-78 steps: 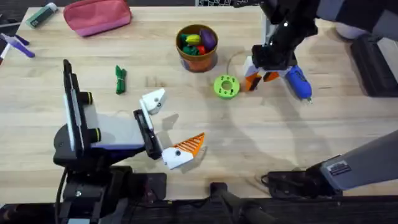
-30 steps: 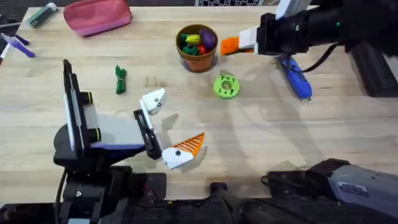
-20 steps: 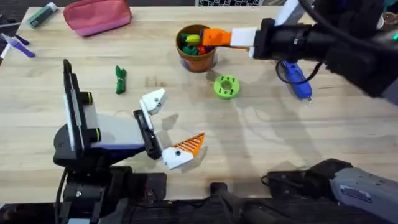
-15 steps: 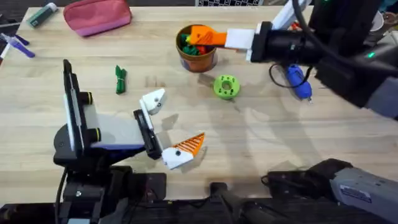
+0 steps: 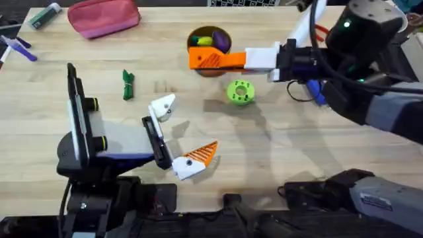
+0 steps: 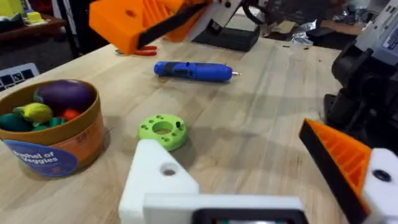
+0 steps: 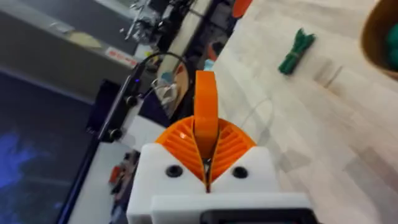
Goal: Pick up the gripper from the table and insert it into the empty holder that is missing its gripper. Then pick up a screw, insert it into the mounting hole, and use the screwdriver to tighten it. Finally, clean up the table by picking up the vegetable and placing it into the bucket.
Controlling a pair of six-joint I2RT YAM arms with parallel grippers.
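The right gripper [image 5: 198, 59] hangs just in front of the bucket [image 5: 210, 38], its fingers pressed together on the orange gripper [image 7: 206, 118]. The left gripper [image 5: 185, 135] hangs above the desk [image 5: 277, 152], fingers wide apart and empty. The vegetable [image 5: 127, 84] lies left of the bucket, the screwdriver [image 6: 194, 70] to its right.

A pink pouch [image 5: 104, 16] lies at the table's [image 5: 277, 158] eleven o'clock edge. Farther toward ten o'clock sit a green-and-grey marker [image 5: 43, 16] and a purple pen [image 5: 18, 47], near each other by the corner. A round bright-green disc with holes [image 5: 240, 91] rests just right of centre, toward one o'clock; in the left wrist view it [image 6: 163, 130] lies flat on the light wood. Red-handled pliers [image 6: 140, 51] lie at the far edge, partly hidden, beside a black base plate [image 6: 227, 36].
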